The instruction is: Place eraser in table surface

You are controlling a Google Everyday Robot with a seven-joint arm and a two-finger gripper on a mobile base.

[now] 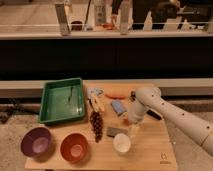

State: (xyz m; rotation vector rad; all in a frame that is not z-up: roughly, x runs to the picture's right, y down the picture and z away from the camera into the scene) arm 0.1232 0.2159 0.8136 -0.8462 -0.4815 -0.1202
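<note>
The eraser (116, 131), a small flat grey block, lies on the light tan table surface (150, 150), just above the white cup (121, 143). My gripper (131, 121) hangs at the end of the white arm (170, 112), pointing down close over the table, right beside the eraser's right end. I cannot tell whether it touches the eraser. The blue block (118, 107) lies just behind and to the left of the gripper.
A green tray (62, 100) stands at the back left. A purple bowl (36, 141) and an orange bowl (75, 147) sit at the front left. Dark grapes (96, 125), a small orange item (116, 95) and a blue-and-yellow item (95, 100) lie mid-table.
</note>
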